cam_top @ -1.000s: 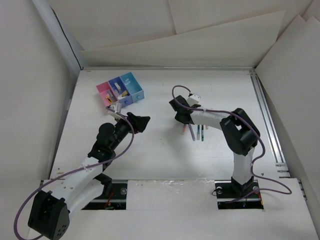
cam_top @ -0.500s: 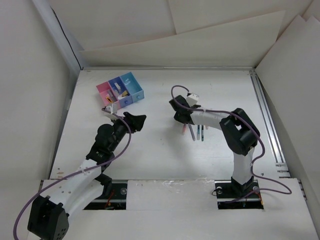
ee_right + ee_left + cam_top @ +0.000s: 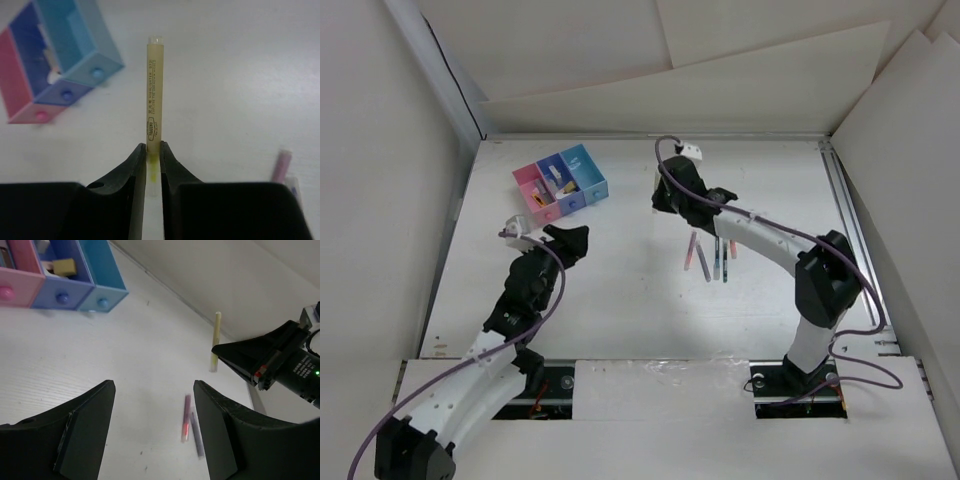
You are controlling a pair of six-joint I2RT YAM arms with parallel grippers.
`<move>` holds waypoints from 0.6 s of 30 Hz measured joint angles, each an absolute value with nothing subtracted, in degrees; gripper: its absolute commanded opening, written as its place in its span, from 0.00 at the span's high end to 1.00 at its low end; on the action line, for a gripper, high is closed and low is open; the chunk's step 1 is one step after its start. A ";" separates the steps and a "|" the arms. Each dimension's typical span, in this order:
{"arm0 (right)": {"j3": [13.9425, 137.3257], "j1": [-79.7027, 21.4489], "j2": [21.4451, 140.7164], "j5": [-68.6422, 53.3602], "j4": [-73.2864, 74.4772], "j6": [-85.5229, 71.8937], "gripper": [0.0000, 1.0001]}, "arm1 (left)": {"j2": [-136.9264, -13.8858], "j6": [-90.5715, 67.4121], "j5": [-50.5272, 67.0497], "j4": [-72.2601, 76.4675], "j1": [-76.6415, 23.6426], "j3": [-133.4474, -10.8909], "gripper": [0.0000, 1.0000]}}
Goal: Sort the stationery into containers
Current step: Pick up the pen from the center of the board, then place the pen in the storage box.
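Yellow pen (image 3: 153,95) pinched by one end in right pincer (image 3: 153,152), held above surface (image 3: 620,300), prob. for carry to joined bins (image 3: 560,180). Left pincer (image 3: 152,387) spread, empty, nr bins. Other pens (image 3: 712,258) lie mid-surface.

Pink bin (image 3: 15,280): cut off at upper left frame edge.
Yellow pen (image 3: 153,85): lower end hidden between fingers (image 3: 131,190).
Pink pen (image 3: 281,166), lower right: blurred, lower end hidden.
Containers (image 3: 560,180), overhead: contents too small to tell.

White table (image 3: 620,210) (cream panels (image 3: 720,90) behind)
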State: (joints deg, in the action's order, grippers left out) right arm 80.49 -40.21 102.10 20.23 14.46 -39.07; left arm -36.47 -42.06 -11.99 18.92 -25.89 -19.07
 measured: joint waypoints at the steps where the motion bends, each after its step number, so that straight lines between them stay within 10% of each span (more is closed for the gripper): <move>1: 83.05 -40.21 102.54 18.55 14.39 -37.71 0.99 | -35.03 -42.81 -13.65 18.35 -25.89 -19.03 0.38; 18: 129.97 -39.86 133.64 -9.91 18.33 -21.34 1.00 | -27.42 -49.15 -24.93 11.97 -25.89 -17.61 0.36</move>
State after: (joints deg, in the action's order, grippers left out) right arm 129.97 -39.86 133.64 -9.91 18.33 -21.34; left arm -27.42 -49.15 -24.93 11.97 -25.89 -17.61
